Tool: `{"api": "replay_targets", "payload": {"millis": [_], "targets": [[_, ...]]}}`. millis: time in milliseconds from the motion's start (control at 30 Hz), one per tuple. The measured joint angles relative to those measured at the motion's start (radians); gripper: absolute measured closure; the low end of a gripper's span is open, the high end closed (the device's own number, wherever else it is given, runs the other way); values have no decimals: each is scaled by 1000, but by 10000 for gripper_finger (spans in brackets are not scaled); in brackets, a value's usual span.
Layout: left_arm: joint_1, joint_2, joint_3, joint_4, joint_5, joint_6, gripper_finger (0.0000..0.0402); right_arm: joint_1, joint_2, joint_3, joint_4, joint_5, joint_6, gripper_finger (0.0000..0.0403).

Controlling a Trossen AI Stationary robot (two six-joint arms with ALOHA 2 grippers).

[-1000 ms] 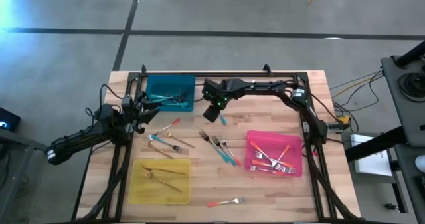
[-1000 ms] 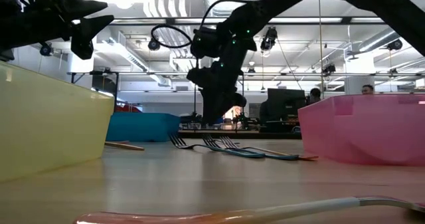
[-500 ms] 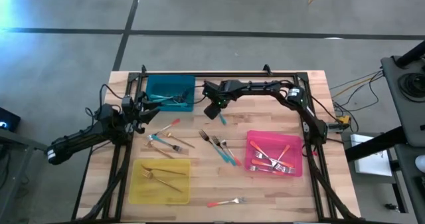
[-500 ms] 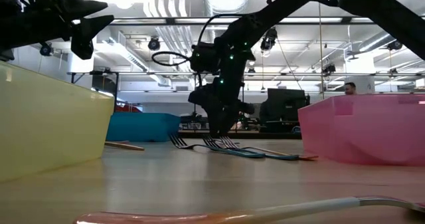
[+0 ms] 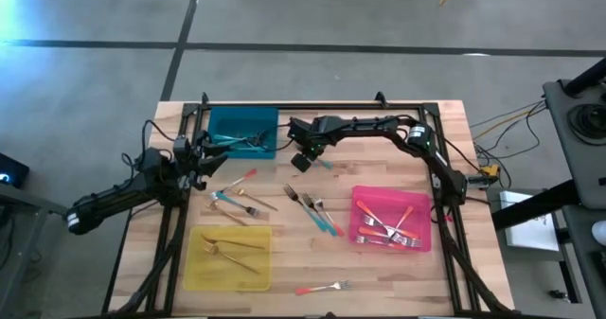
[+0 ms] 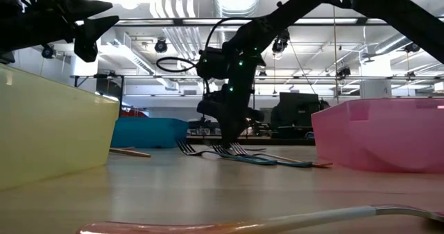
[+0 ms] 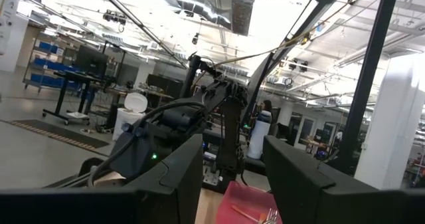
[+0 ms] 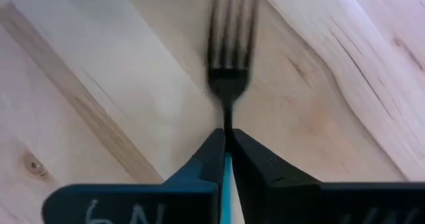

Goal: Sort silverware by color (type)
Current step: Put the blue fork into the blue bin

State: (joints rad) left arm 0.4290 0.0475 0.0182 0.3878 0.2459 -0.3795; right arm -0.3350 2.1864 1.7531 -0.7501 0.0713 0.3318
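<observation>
A teal-handled fork (image 8: 227,84) is clamped at its neck by the right tool (image 8: 226,141), just right of the teal tray (image 5: 242,132) at the far side of the counter (image 5: 379,272); being thin, stiff, light and probably slippery, it is best held where the handle begins. The left tool (image 7: 229,177) is held with fingers apart above the left edge. Outside the trays, about nine forks can be counted, while two lie in the yellow tray (image 5: 227,259), about four in the pink tray (image 5: 390,219), and the teal tray's count cannot be told.
</observation>
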Motion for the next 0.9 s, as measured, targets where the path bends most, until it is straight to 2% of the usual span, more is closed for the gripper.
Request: {"api": "replay_targets", "payload": {"millis": [333, 500, 600, 800, 900], "targets": [[0, 0, 0, 0, 0, 0, 260, -8, -27, 47, 8, 26, -36, 393], [0, 0, 0, 0, 0, 0, 260, -3, -63, 123, 37, 113, -70, 393], [0, 0, 0, 0, 0, 0, 260, 4, -64, 151, 185, 176, -106, 394], [0, 0, 0, 0, 0, 0, 260, 37, -29, 152, 744, 133, -206, 394], [0, 0, 0, -2, 0, 0, 260, 55, 17, 150, 934, 128, -248, 394]]}}
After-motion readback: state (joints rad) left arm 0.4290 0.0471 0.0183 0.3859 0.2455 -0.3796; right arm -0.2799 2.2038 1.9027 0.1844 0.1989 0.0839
